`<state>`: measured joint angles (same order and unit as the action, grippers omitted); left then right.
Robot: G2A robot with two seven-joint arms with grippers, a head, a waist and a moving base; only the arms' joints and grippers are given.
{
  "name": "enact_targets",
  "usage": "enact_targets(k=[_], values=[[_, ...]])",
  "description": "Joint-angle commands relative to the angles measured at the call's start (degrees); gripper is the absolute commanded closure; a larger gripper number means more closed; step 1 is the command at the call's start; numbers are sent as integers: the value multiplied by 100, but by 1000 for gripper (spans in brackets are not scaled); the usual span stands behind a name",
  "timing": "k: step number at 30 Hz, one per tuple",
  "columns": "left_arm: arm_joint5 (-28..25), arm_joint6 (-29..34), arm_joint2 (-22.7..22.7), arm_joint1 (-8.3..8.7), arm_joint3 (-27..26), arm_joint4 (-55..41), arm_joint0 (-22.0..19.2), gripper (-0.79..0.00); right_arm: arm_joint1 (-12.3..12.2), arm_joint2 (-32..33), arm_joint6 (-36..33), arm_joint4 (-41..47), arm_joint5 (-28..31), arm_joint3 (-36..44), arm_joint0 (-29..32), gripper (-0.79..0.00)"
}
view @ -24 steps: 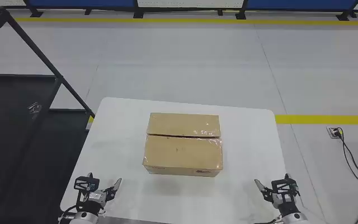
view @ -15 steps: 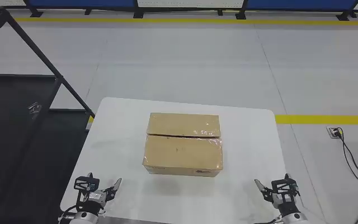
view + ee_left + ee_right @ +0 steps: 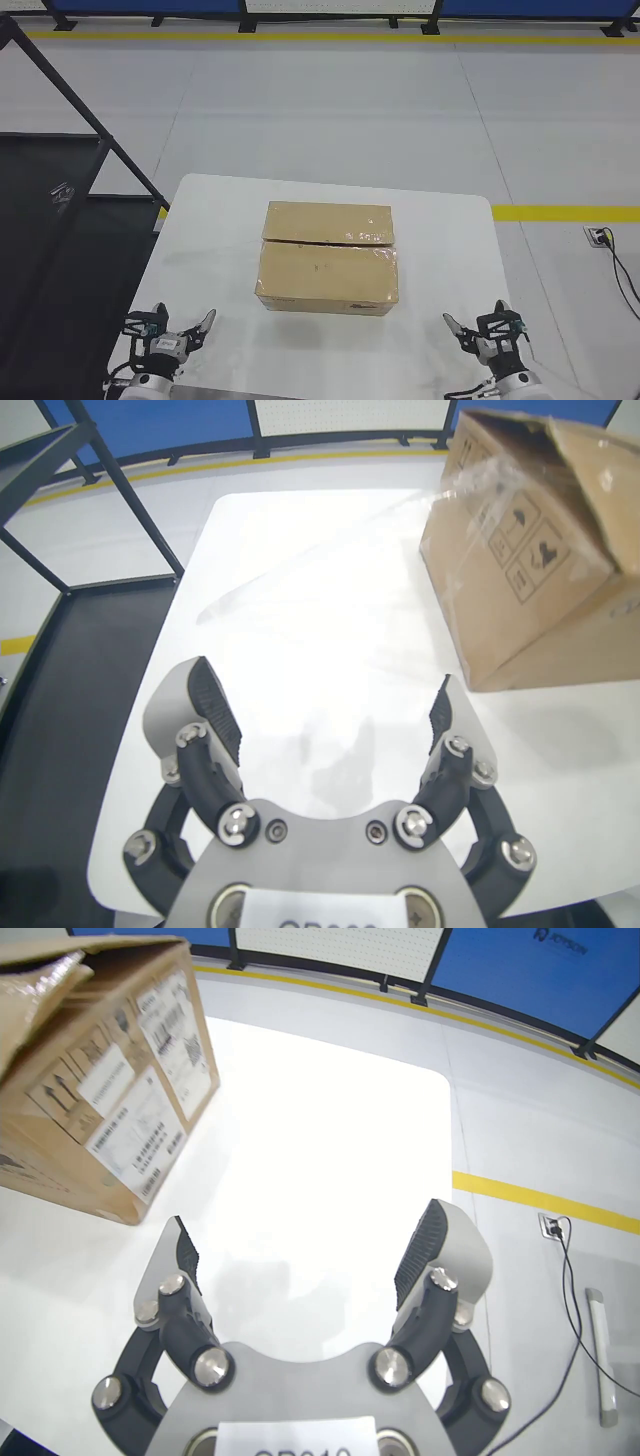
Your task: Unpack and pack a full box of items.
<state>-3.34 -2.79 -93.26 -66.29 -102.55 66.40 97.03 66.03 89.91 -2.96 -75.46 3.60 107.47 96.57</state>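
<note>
A brown cardboard box [image 3: 328, 258] stands in the middle of the white table [image 3: 440, 240], its top flaps folded down with a seam across the lid and clear tape on it. Its side with printed symbols shows in the left wrist view [image 3: 525, 565]; its labelled side shows in the right wrist view [image 3: 115, 1093]. My left gripper [image 3: 168, 329] [image 3: 325, 695] hovers open over the table's near left corner, well clear of the box. My right gripper [image 3: 476, 325] [image 3: 307, 1238] is open at the near right corner, nothing between its fingers.
A black metal rack [image 3: 60, 200] with a dark shelf [image 3: 45, 700] stands just left of the table. A cable and floor socket [image 3: 598, 236] lie on the floor to the right. Bare tabletop surrounds the box on all sides.
Both grippers have shifted slightly: the left one a little upward, the right one a little toward the box. The box has not moved.
</note>
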Motion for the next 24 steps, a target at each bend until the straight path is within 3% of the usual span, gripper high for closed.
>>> enact_targets(k=[1, 5, 9, 19, 24], values=[[-260, -88, -130, 7, -17, -275, -134, -785, 10, -154, -168, -91, 63, 181, -210, -785], [-514, -522, -312, 10, 107, -473, -388, -785, 51, -516, -515, 55, 159, 427, -678, -785], [-1138, -821, -440, 34, 310, -598, -529, -785, 92, -938, -898, -23, 241, 509, -1137, -785], [-1137, -795, -428, 32, 330, -617, -528, -785, 92, -938, -898, -23, 241, 509, -1137, -785], [-1244, -459, -295, 1, 280, -1245, -813, -785, 88, -596, -733, 1453, 1093, 332, -1295, -785]])
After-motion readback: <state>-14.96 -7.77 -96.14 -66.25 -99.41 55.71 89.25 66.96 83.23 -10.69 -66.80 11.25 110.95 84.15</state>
